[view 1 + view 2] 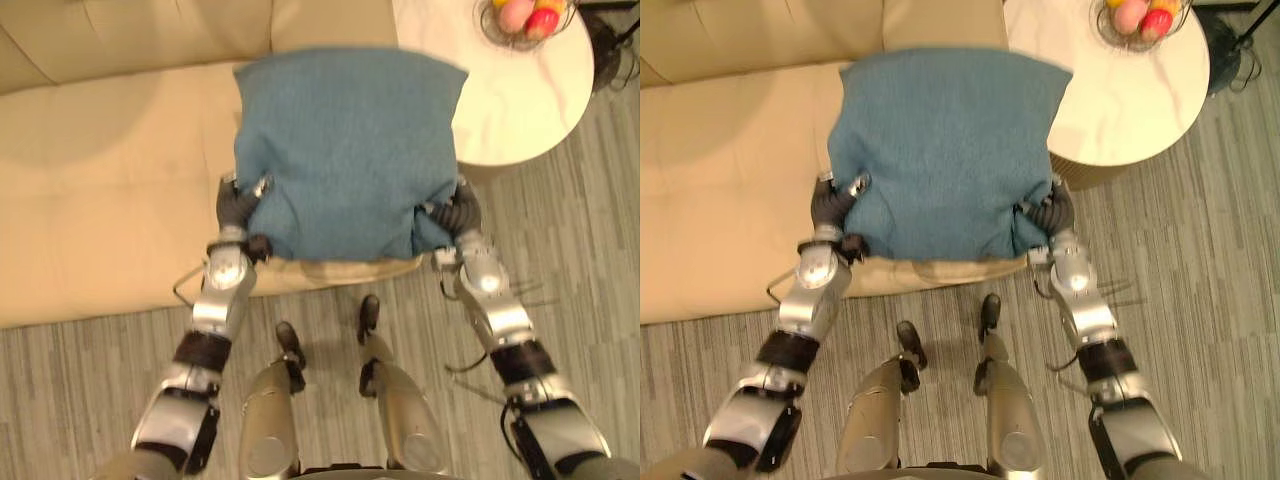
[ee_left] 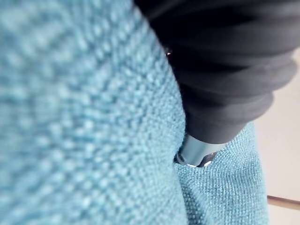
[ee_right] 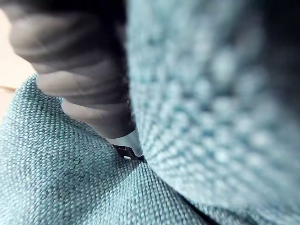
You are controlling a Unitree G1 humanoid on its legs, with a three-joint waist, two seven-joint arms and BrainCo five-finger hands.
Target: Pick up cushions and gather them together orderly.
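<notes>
Flanking blue cushion point(image 1: 345, 150), left robot hand point(image 1: 238, 205) and right robot hand point(image 1: 460, 212), grips unclear; fruit point(image 1: 528, 18) in wire bowl point(image 1: 487, 30).

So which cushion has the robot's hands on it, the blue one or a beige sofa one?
The blue knitted square cushion: the left hand and right hand are at its two near corners. The beige sofa's own cushions lie untouched.

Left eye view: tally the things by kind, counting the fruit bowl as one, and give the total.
cushion: 1
sofa: 1
table: 1
fruit bowl: 1
hands: 2, left hand and right hand
Total: 6
</notes>
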